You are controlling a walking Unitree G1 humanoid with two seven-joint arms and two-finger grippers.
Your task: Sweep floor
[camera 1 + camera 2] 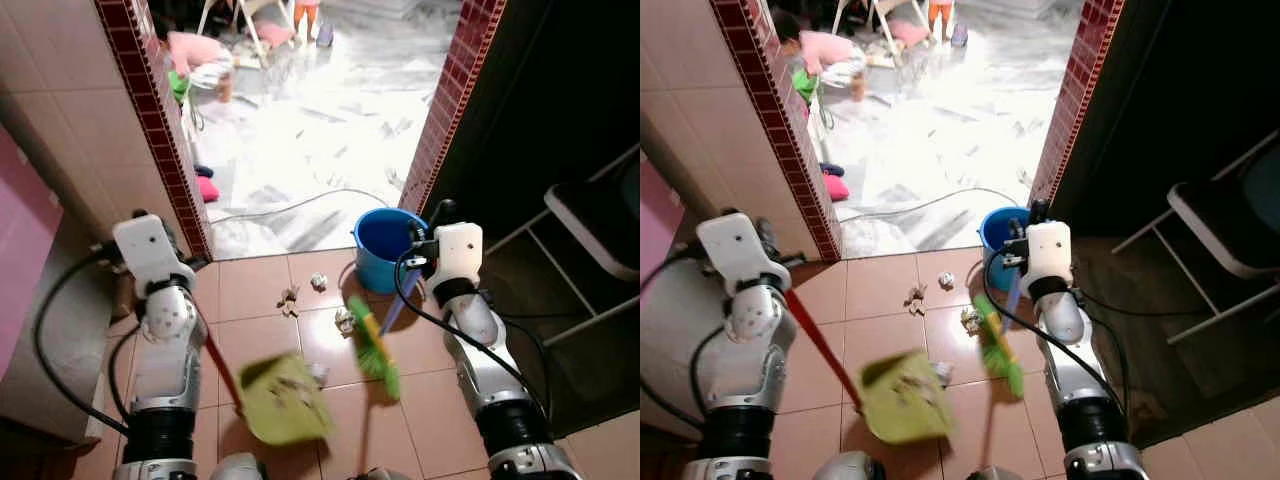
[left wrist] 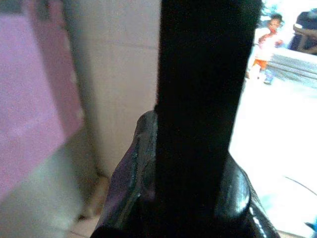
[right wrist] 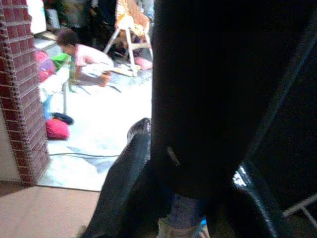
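No writing or brand can be read on anything here.

From the left eye view, the yellow-green plastic dustpan point(image 1: 283, 400) hangs tilted above the terracotta tiled floor point(image 1: 250, 285), bits of litter lying in it, its red handle point(image 1: 221, 370) running up toward the left arm point(image 1: 163, 330). The green-bristled broom point(image 1: 376, 352) sits just beside the dustpan, its pale blue stick point(image 1: 396, 303) rising toward the right arm point(image 1: 470, 320). Crumpled paper scraps point(image 1: 290, 298) lie on the tiles between the tools and a blue plastic bucket point(image 1: 385, 247) by the doorway.

The right eye view gives the same scene, with a dark folding chair point(image 1: 1230, 215) off to the right.

In the left wrist view, the left gripper point(image 2: 185, 163) is closed around the dustpan's handle, which shows as a dark upright bar.

In the right wrist view, the right gripper point(image 3: 190, 188) is wrapped closed around the pale blue stick. Beyond, a person point(image 3: 81, 53) crouches on the white marble floor point(image 3: 109, 124).
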